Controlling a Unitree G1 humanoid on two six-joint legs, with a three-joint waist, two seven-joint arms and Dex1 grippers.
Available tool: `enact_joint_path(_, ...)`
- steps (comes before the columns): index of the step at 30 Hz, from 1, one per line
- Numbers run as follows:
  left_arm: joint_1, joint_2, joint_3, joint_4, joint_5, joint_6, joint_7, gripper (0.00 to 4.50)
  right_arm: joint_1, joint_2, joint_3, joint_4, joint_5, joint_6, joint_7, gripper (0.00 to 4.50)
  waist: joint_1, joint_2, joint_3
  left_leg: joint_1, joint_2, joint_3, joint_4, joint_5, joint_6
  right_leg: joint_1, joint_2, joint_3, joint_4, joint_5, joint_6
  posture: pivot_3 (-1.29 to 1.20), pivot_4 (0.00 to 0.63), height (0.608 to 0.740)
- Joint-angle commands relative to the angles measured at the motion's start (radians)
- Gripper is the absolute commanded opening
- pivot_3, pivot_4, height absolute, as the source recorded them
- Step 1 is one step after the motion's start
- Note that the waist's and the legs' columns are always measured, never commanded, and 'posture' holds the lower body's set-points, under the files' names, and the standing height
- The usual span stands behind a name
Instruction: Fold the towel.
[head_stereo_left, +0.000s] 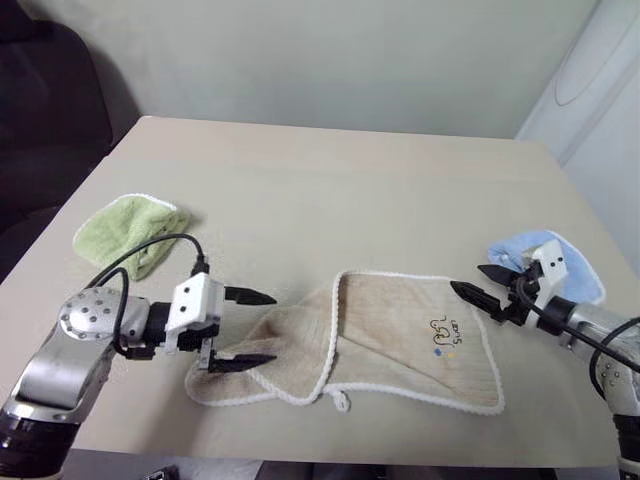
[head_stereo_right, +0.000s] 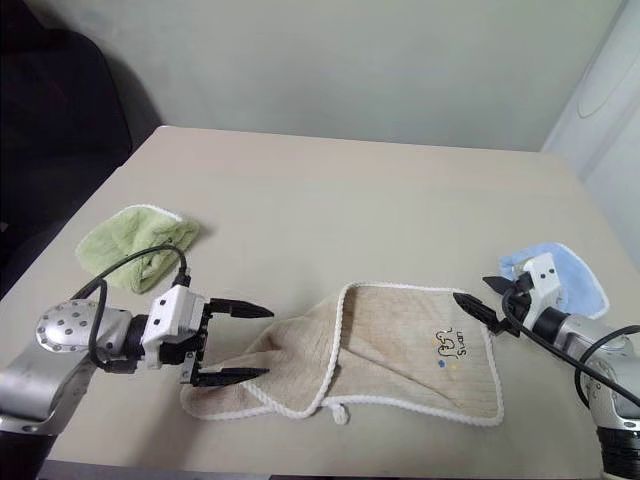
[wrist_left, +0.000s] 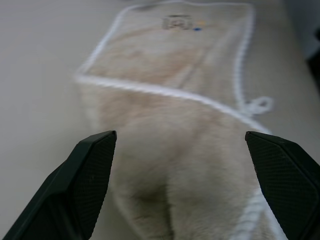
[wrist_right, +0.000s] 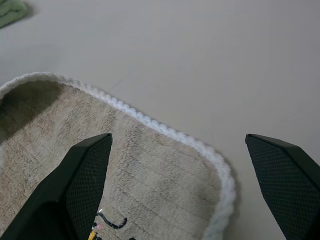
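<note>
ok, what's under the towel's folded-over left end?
The towel lies on the table. At its left end a flap is folded over, covering more towel; what that layer hides can't be seen. Left gripper is open there.

Left black two-fingered gripper (head_stereo_left: 246, 327) pointed right with jaws wide apart; right black two-fingered gripper (head_stereo_left: 477, 283) pointed left, also spread.

I see the beige towel (head_stereo_left: 400, 345) lying rumpled on the tan table (head_stereo_left: 330, 190), its left portion bunched and its embroidered mark (head_stereo_left: 445, 335) facing up near the right edge. My left gripper (head_stereo_left: 248, 327) sits with fingers spread at the towel's left end; my right gripper (head_stereo_left: 478, 285) stands open at the towel's right corner. A light green folded cloth (head_stereo_left: 132, 230) lies at the left, and a light blue cloth (head_stereo_left: 545, 262) lies behind the right gripper.
</note>
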Motion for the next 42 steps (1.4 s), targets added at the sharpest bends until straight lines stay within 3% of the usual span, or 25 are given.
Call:
enact_joint_path(1, -0.026, 0.018, -0.046, -0.063, 0.003, -0.044, -0.072, 4.48, -0.01, 0.003, -0.006, -0.019, -0.003, -0.018, -0.001, 4.5, 0.0, 0.001, -0.001, 0.0, 0.0, 0.0, 0.0, 0.0, 0.0, 0.0, 0.0, 0.0, 0.0, 0.0, 0.0, 0.0, 0.15, 0.74)
enact_joint_path(10, -0.078, -0.025, -0.285, -0.007, 0.209, -0.251, -0.157, 4.48, 0.051, 0.02, -0.026, -0.087, 0.015, 0.006, -0.028, 4.5, 0.0, 0.003, -0.001, 0.0, 0.0, 0.0, 0.0, 0.0, 0.0, 0.0, -0.001, 0.0, 0.0, 0.0, 0.0, 0.0, 0.15, 0.74)
enact_joint_path(15, -0.115, -0.065, -0.344, 0.073, 0.267, -0.308, -0.142, 4.48, 0.084, 0.019, -0.054, -0.123, 0.028, 0.023, -0.043, 4.5, -0.001, 0.003, -0.002, -0.001, 0.0, 0.0, 0.0, 0.0, 0.0, -0.001, -0.001, 0.0, 0.0, 0.0, 0.0, 0.0, 0.15, 0.74)
enact_joint_path(18, -0.138, -0.088, -0.367, 0.13, 0.312, -0.342, -0.123, 3.95, 0.097, 0.018, -0.064, -0.136, 0.033, 0.028, -0.051, 4.5, -0.001, 0.003, -0.002, -0.001, 0.0, 0.0, 0.0, 0.0, 0.0, -0.001, -0.001, 0.0, 0.0, 0.0, 0.0, 0.0, 0.15, 0.74)
enact_joint_path(20, -0.142, -0.096, -0.375, 0.154, 0.328, -0.362, -0.119, 3.33, 0.102, 0.017, -0.067, -0.14, 0.035, 0.029, -0.055, 4.5, -0.001, 0.003, -0.002, -0.001, 0.0, 0.0, 0.0, 0.0, 0.0, -0.001, -0.001, 0.0, 0.0, 0.0, 0.0, 0.0, 0.15, 0.74)
enact_joint_path(31, -0.134, -0.117, -0.395, 0.161, 0.344, -0.347, -0.097, 3.33, 0.096, 0.02, -0.063, -0.139, 0.033, 0.028, -0.065, 4.5, 0.0, 0.004, -0.003, -0.001, 0.0, 0.0, 0.0, 0.0, 0.001, -0.001, -0.001, 0.0, 0.0, 0.0, 0.0, 0.0, 0.15, 0.74)
enact_joint_path(34, -0.131, -0.127, -0.393, 0.157, 0.343, -0.33, -0.083, 2.75, 0.091, 0.02, -0.058, -0.134, 0.031, 0.024, -0.064, 4.5, 0.0, 0.005, -0.003, -0.001, 0.0, 0.0, 0.0, 0.0, 0.001, -0.001, -0.001, 0.0, 0.0, -0.001, 0.001, 0.0, 0.15, 0.74)
enact_joint_path(39, -0.116, -0.118, -0.38, 0.145, 0.33, -0.315, -0.076, 1.08, 0.085, 0.02, -0.053, -0.126, 0.028, 0.019, -0.061, 4.5, -0.001, 0.006, -0.004, -0.002, 0.0, 0.0, 0.0, 0.0, 0.001, -0.001, -0.001, 0.0, 0.0, -0.001, 0.001, 0.0, 0.15, 0.74)
enact_joint_path(42, -0.108, -0.114, -0.371, 0.142, 0.322, -0.311, -0.07, 1.08, 0.082, 0.02, -0.05, -0.122, 0.026, 0.017, -0.058, 4.5, -0.002, 0.006, -0.004, -0.001, 0.0, 0.0, 0.0, 0.0, 0.001, -0.001, -0.001, 0.0, 0.0, -0.001, 0.001, 0.0, 0.15, 0.74)
